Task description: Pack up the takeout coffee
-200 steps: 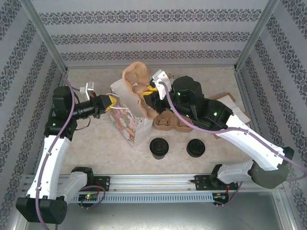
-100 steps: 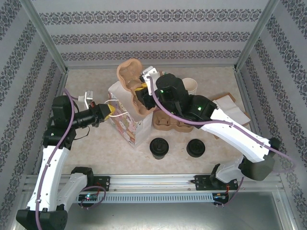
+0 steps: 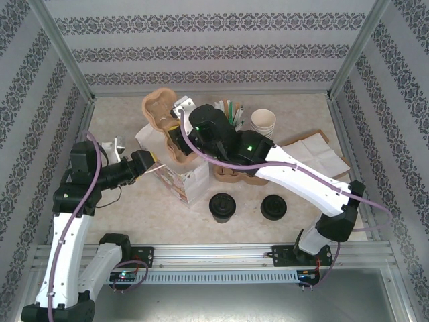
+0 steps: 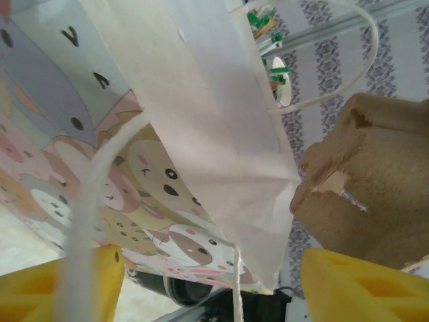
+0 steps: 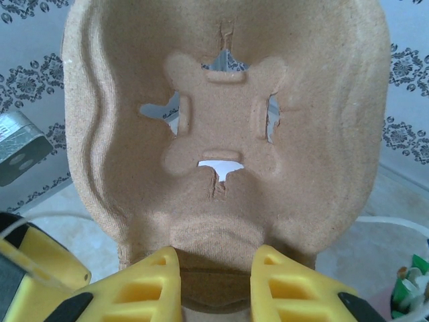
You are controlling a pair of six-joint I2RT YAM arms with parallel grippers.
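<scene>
R end effector [image 5: 214,261] clamped on middle of pulp carrier [image 3: 158,114], held upright over mouth of paper bag [image 3: 190,185]. L end effector [image 4: 209,260]: jaws stand apart, bag rim between them, handle cord [image 4: 86,235] lying by one finger, apparently not pinched.

Risks: bag looks unheld, so carrier could snag rim & bag fold or tip twd front. Grip only at the middle, so carrier may twist or slip.

Takeout coffee [image 3: 222,206] + second lidded cup [image 3: 274,206] on bench [image 3: 134,208], lids on, just in front of bag; a tipping bag could knock the nearer one.

Around: second carrier [image 3: 234,176] behind the cups w/ R forearm crossing above it; white cup stack [image 3: 263,121], stir sticks [image 3: 228,111], napkins [image 3: 315,155] further back/R.
</scene>
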